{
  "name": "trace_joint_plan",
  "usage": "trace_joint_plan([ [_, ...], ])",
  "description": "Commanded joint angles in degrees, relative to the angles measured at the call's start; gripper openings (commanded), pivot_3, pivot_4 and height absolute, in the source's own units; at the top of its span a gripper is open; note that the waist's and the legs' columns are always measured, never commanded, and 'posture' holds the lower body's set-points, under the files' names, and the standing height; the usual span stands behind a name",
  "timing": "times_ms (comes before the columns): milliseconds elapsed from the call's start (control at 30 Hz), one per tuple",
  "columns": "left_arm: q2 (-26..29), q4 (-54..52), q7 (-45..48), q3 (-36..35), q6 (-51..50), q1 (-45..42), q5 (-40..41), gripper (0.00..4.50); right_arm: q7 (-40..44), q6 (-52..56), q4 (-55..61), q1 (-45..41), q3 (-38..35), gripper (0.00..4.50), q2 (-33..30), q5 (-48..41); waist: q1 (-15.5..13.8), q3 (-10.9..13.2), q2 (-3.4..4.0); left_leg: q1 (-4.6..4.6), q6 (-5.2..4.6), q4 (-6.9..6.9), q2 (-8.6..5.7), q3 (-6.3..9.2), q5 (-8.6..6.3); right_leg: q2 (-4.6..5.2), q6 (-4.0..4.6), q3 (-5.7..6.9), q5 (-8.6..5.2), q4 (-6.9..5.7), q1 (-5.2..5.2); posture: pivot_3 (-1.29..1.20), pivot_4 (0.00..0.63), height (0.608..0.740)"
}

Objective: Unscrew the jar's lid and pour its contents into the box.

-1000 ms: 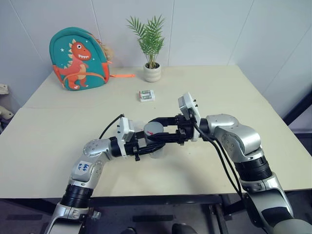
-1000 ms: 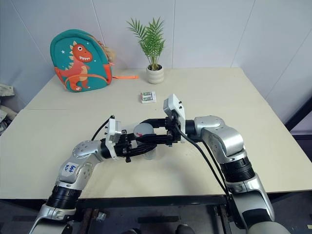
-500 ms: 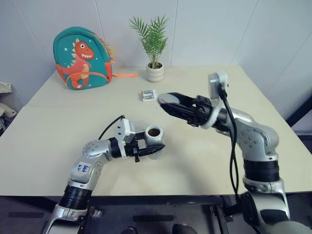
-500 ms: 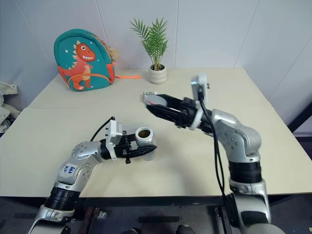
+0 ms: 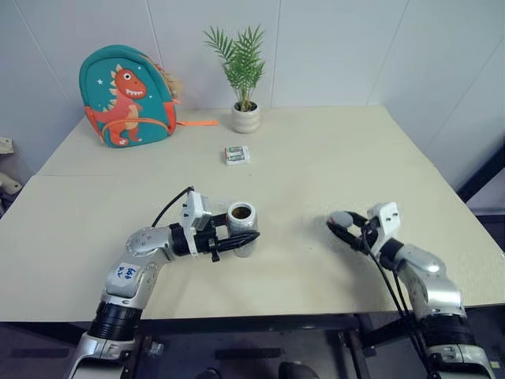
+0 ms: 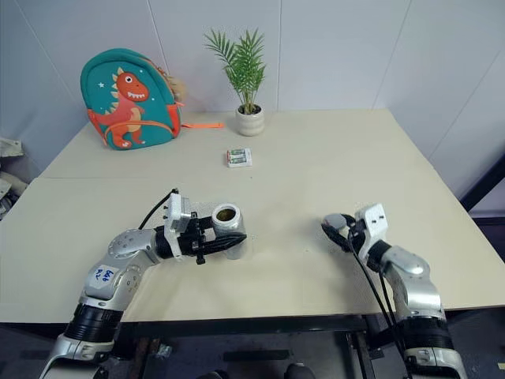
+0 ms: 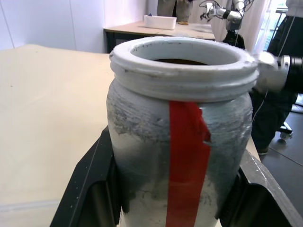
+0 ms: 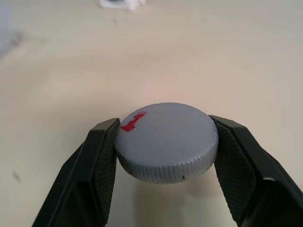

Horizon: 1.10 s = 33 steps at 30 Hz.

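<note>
A small cylindrical jar (image 5: 242, 227) with silvery, scuffed walls and a vertical strip of red tape stands upright and uncapped near the middle of a pale beige table (image 5: 316, 158). The left gripper (image 5: 246, 239) is clamped on the jar's body, one black finger on each side. Something dark brown sits inside the open mouth, presumably the contents (image 6: 225, 213), too small to make out.

At about three o'clock from the jar, well apart from it and low over the table well back from the front edge, the right gripper (image 5: 341, 227) grasps the round grey screw lid (image 8: 166, 140) by its ribbed rim. The lid bears a small red mark on top. Whether it touches the table cannot be told.

The unscrewing step looks finished, and the step in hand appears to be setting the lid aside. The next move would call for opening the right fingers to leave the lid on the table, then lifting and tipping the jar over the box. No clear plastic box can be picked out on the table, so finding it comes first.

Farther back on the table, at twelve o'clock from the jar, lies a small white-and-green packet (image 5: 237, 155). Beyond it stands a white pot holding a green palm-like plant (image 5: 245, 75). At eleven o'clock a teal backpack with an orange dinosaur (image 5: 126, 96) leans against the plain white panelled wall (image 5: 331, 47).
</note>
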<state>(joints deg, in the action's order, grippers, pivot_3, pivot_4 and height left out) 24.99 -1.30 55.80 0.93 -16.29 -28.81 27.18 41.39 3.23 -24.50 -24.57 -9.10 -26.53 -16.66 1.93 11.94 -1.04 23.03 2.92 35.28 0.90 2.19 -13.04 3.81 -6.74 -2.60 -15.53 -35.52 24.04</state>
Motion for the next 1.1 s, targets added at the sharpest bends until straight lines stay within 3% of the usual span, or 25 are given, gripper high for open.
trace_joint_plan([
  [33, -0.5, -1.3, -0.8, -1.4, -0.3, -1.3, 1.3, 2.0, -0.5, -5.0, -3.2, -2.3, -0.1, 2.55, 0.9, 1.3, 0.2, 0.0, 0.0, -0.08, 0.01, 0.0, 0.01, -0.04, 0.0, -0.02, 0.0, -0.05, 0.0, -0.04, -0.02, 0.0, 0.15, 0.74],
  [100, -0.4, -1.9, -1.5, -1.8, -0.9, -1.2, 1.5, 2.0, 0.3, -5.7, -5.0, -2.8, 0.3, 2.55, 1.2, 1.7, 0.2, 0.0, 0.0, -0.13, 0.05, 0.0, 0.01, -0.07, 0.04, -0.04, -0.01, -0.1, 0.01, -0.05, -0.03, 0.0, 0.15, 0.74],
  [300, 0.3, -4.6, -2.9, -3.5, -2.7, -0.1, 2.6, 2.0, 2.6, -4.3, -5.9, -3.8, -0.3, 4.47, 1.0, 0.2, 0.2, 0.0, -0.02, -0.64, 0.05, -0.03, 0.02, -0.11, 0.04, -0.06, 0.0, -0.15, 0.0, 0.05, -0.53, 0.0, 0.15, 0.74],
  [533, 2.2, -7.8, -7.1, -8.3, -8.6, -0.6, 5.9, 2.0, 9.1, 4.6, 13.7, -1.9, -0.6, 4.47, -3.8, -6.1, 0.1, 0.0, 0.0, -0.65, 0.05, -0.04, 0.03, -0.22, 0.04, -0.07, -0.01, -0.28, -0.01, 0.04, -0.49, 0.0, 0.15, 0.74],
  [733, 8.0, -8.0, -10.6, -13.1, -16.3, -2.5, 8.3, 2.0, 17.2, 11.5, 34.5, -3.0, -0.3, 4.47, -11.7, -14.4, 0.1, 0.1, -0.07, -0.66, 0.1, -0.09, 0.11, -0.23, -0.01, -0.15, -0.03, -0.27, -0.05, 0.07, -0.46, 0.0, 0.15, 0.74],
  [933, 12.8, -6.8, -13.4, -15.2, -19.7, -3.0, 7.0, 2.0, 19.7, 17.4, 44.2, -7.9, 0.9, 4.47, -17.0, -18.5, 0.0, 0.2, -0.23, -0.65, 0.1, -0.09, 0.13, -0.28, -0.04, -0.14, 0.04, -0.28, -0.09, 0.17, -0.45, 0.0, 0.15, 0.74],
  [1100, 13.9, -5.6, -18.3, -14.4, -20.7, -3.4, 3.6, 2.0, 17.8, 20.1, 46.8, -9.7, 1.6, 4.47, -16.6, -19.8, -0.3, 0.2, -0.33, -0.59, 0.08, -0.12, 0.17, -0.29, -0.11, -0.15, 0.1, -0.27, -0.12, 0.31, -0.44, 0.0, 0.15, 0.74],
])
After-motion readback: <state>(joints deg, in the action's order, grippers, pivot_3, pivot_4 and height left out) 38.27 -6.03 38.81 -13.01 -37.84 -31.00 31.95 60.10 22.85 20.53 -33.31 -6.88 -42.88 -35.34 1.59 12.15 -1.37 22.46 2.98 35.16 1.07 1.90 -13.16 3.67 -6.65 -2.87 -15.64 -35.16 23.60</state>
